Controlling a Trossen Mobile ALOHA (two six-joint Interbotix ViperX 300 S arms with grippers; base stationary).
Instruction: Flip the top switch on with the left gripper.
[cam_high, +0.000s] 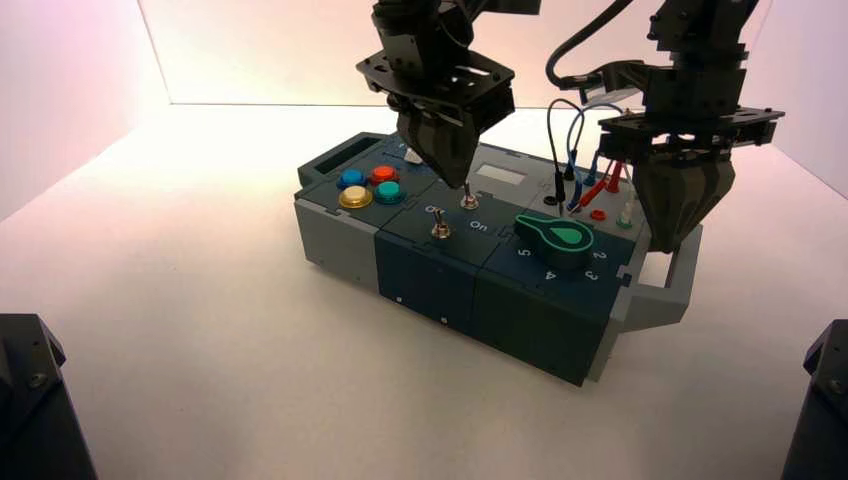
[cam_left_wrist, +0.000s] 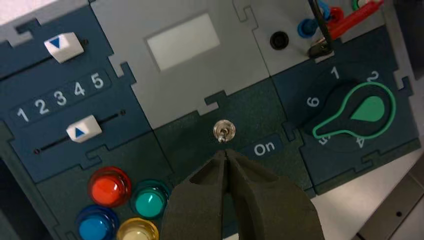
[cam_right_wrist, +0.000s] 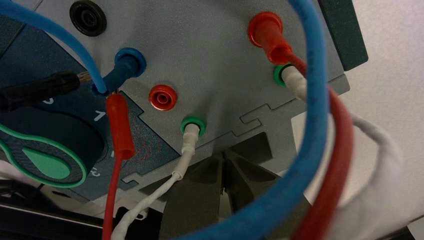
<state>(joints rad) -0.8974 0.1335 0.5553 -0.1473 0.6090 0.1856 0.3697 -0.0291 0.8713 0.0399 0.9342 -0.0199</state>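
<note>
Two small metal toggle switches stand in the box's middle dark panel. The top switch (cam_high: 467, 201) is the farther one, nearer the grey display, with an "On" label (cam_left_wrist: 264, 148) beside it. My left gripper (cam_high: 457, 183) hangs just over it, shut, with nothing between its fingers. In the left wrist view the pointed tips (cam_left_wrist: 225, 152) sit right next to the switch (cam_left_wrist: 223, 131), on the side away from the display. The lower switch (cam_high: 439, 231) shows only in the high view. My right gripper (cam_high: 675, 245) is shut and empty at the box's right end (cam_right_wrist: 223, 157).
Left of the switches sit red (cam_left_wrist: 109, 186), teal (cam_left_wrist: 149, 201), blue and yellow buttons, and two white sliders (cam_left_wrist: 83, 128) by a 1-5 scale. The green knob (cam_high: 553, 237) lies to the right. Blue, red and white wires (cam_right_wrist: 320, 125) loop over the jacks near my right gripper.
</note>
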